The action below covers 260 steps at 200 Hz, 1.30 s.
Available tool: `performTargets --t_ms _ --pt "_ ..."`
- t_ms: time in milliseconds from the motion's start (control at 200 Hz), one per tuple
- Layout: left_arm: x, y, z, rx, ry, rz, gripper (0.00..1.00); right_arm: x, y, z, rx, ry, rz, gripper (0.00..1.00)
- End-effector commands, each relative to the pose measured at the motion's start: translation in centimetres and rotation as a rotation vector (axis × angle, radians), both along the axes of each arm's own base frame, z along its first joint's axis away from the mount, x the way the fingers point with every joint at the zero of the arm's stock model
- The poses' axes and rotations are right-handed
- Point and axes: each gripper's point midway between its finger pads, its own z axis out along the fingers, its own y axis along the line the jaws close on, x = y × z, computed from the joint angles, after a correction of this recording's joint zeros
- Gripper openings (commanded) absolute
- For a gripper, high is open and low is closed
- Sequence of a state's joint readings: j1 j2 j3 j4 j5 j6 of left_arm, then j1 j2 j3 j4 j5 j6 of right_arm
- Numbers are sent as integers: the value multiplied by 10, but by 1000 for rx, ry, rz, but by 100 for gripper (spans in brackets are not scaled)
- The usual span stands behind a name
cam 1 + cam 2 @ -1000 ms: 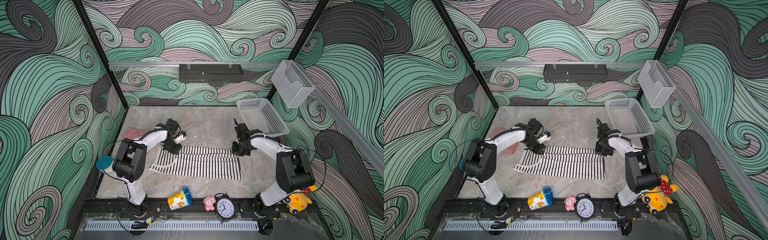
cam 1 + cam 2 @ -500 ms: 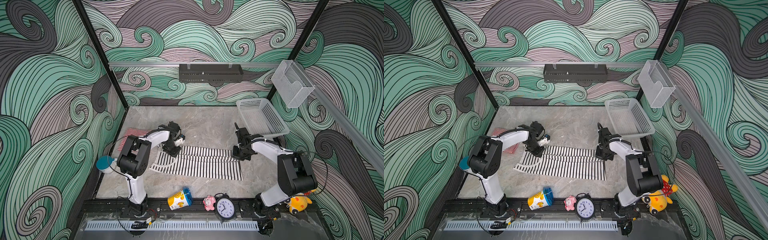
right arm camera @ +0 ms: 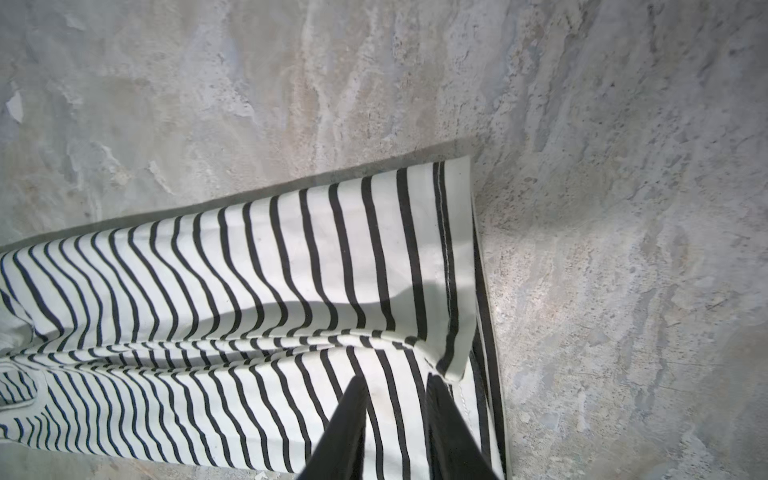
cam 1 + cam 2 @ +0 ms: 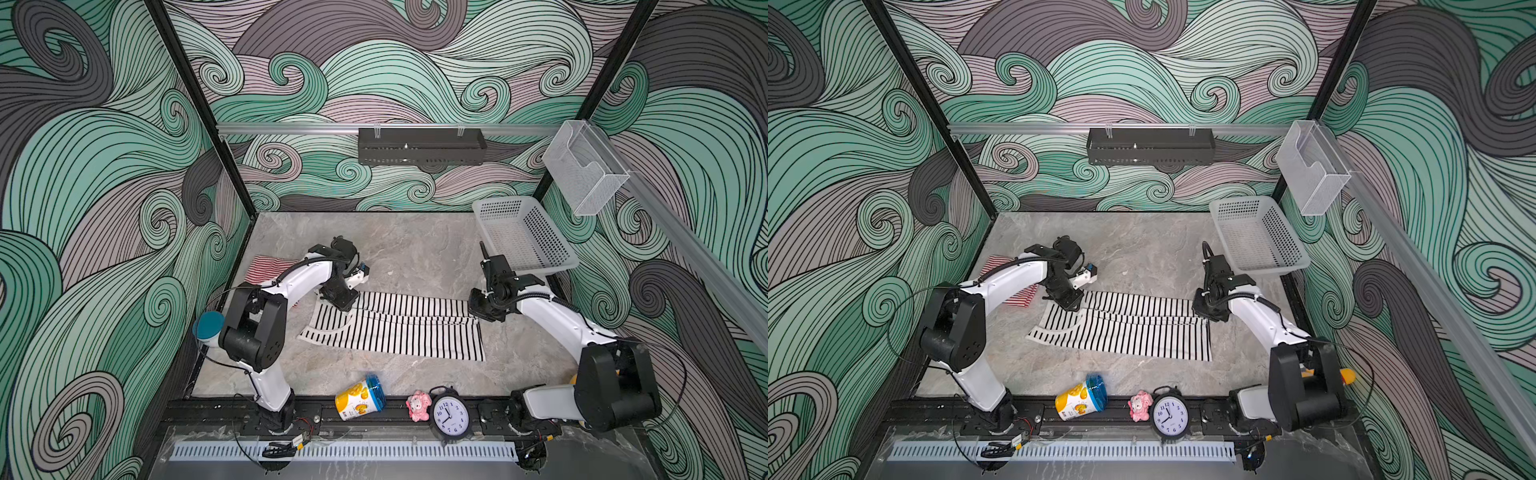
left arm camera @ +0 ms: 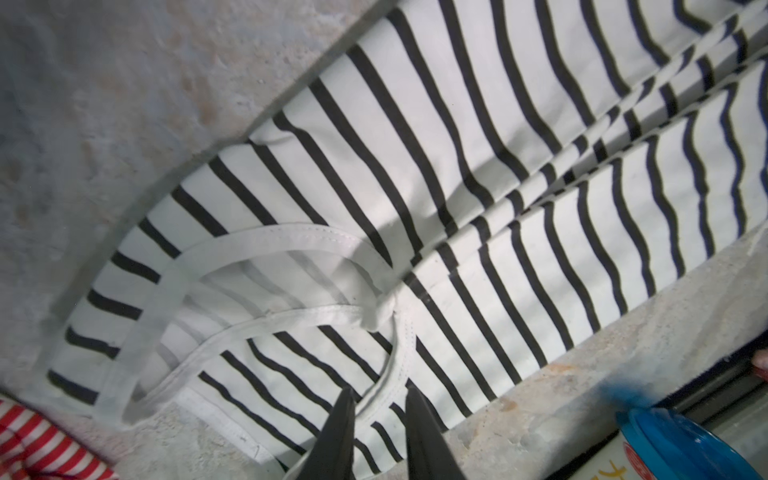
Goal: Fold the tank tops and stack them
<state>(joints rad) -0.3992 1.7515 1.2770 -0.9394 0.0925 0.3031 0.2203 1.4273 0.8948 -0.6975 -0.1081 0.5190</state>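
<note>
1. Grey marbled tabletop (image 4: 415,249): it lies beneath both of my claws.

2. Black-and-white striped knit tank top (image 4: 395,328): it lies flat on the tabletop with its long axis running straight from one claw to the other. A raised crease runs the same way down the middle. I read this as a lengthwise fold already laid.

3. Red-and-white striped knit tank top (image 4: 266,268): it is bunched behind the left claw and partly under that arm. It is well apart from the right claw, so the left arm is the nearer one for it.

4. Left claw (image 5: 378,392): it hangs low over the strap end of the black-and-white top. Its fingers are slightly spread, and white armhole trim shows through the gap. It is pinching nothing that I can see.

5. Right claw (image 3: 395,380): it hangs low over the stitched hem end, just inside the hem corner. Its fingers are likewise slightly parted, with bare stripes showing between them.

My judgement is that the next fold turns on that claw-to-claw axis. Each arm sits at its own end, so either end could be carried toward the other.
</note>
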Motion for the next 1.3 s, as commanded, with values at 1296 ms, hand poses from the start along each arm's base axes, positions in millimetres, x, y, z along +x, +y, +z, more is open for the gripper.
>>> performTargets --t_ms 1296 --pt "84 89 6 225 -164 228 25 -12 0 -23 2 73 -74 22"
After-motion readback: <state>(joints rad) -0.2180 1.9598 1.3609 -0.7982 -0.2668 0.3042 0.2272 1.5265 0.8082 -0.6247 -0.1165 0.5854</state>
